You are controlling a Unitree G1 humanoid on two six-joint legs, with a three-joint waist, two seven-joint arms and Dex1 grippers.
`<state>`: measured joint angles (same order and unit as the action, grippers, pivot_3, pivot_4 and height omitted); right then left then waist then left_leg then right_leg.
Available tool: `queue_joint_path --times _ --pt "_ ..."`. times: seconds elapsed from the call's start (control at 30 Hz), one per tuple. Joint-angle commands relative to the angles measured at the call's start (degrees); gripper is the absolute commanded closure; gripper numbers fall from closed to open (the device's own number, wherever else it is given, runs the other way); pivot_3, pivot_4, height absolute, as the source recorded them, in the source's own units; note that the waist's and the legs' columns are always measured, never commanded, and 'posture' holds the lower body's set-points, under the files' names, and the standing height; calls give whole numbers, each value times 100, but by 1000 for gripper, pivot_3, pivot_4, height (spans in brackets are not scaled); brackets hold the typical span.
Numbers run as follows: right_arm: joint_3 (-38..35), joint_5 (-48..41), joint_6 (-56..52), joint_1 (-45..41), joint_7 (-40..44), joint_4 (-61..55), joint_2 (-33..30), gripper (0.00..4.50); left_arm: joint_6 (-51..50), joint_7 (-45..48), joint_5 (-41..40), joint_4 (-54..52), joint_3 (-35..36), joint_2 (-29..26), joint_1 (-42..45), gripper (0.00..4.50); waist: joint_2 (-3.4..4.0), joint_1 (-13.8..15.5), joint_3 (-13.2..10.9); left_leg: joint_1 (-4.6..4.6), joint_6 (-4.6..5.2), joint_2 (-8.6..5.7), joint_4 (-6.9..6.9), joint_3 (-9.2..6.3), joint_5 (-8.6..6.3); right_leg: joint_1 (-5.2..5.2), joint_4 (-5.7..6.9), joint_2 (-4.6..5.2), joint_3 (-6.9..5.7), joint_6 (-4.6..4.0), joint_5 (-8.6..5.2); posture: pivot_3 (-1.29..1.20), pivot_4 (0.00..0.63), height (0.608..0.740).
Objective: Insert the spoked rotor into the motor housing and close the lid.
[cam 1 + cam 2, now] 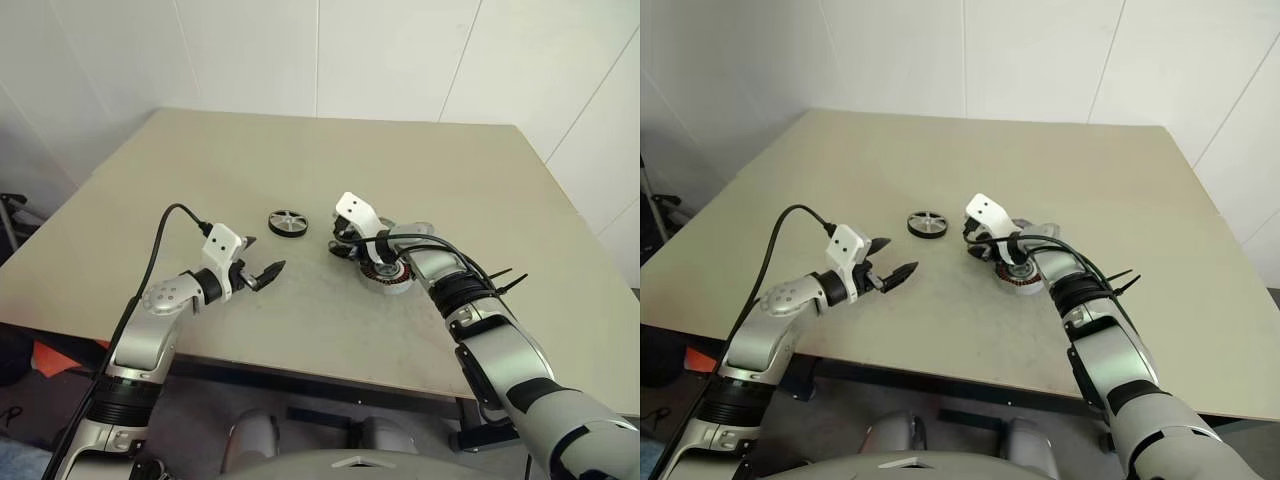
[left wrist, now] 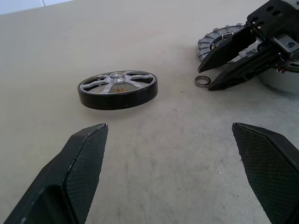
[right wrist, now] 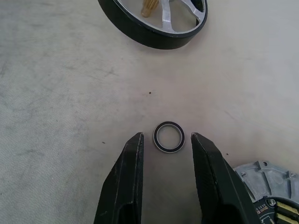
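The spoked rotor lies flat on the table, a black wheel with silvery spokes and hub, also in the left wrist view. My left gripper hovers just short of it, wide open and empty. The motor housing, with copper windings showing, sits under my right wrist. The grey ribbed lid lies beside it, behind my right gripper. That gripper is low over the table. Its fingers stand apart on either side of a tiny metal ring and do not touch it.
The beige table stretches wide beyond the parts, with white walls behind it. A black cable runs from my left wrist, and cables with zip ties run along my right forearm. The table's front edge is close below both arms.
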<state>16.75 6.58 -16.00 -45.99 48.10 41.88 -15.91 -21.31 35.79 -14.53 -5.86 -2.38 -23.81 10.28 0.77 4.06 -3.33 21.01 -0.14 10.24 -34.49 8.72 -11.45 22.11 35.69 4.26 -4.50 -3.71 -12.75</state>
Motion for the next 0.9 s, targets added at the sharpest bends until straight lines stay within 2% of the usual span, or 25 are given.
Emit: queue_joint_path --times 0.03,0.17,0.23,0.33,0.7,0.9 --pt "80 64 -76 146 110 -63 -60 2771 85 -21 5 -198 92 -48 16 0 0 3 0 0 0 0 0 0 0 0 0 0 0 0 0 0 0 740" --pt "28 62 -115 116 65 -20 -59 2771 103 -14 10 -173 87 -41 31 0 0 4 0 0 0 0 0 0 0 0 -1 0 0 0 0 0 0 740" --pt "12 48 -134 108 57 -15 -51 3109 112 -8 11 -160 86 -39 41 0 0 5 0 0 0 0 0 0 0 0 -1 0 0 0 0 0 0 740" --pt "4 40 -142 101 50 -16 -42 3855 129 -2 14 -142 86 -39 54 0 0 5 0 0 0 -1 0 0 0 -1 -1 0 0 0 0 0 0 740" --pt "-150 -52 -175 28 -47 -72 5 3852 141 -8 33 -125 91 -41 66 0 0 5 0 0 0 0 0 0 0 0 -1 0 0 0 0 0 0 740" --pt "-332 -424 -696 221 260 -1398 -96 3852 158 0 34 -98 95 -40 75 0 0 2 -1 11 1 0 2 0 0 10 -2 0 0 0 0 0 0 740"
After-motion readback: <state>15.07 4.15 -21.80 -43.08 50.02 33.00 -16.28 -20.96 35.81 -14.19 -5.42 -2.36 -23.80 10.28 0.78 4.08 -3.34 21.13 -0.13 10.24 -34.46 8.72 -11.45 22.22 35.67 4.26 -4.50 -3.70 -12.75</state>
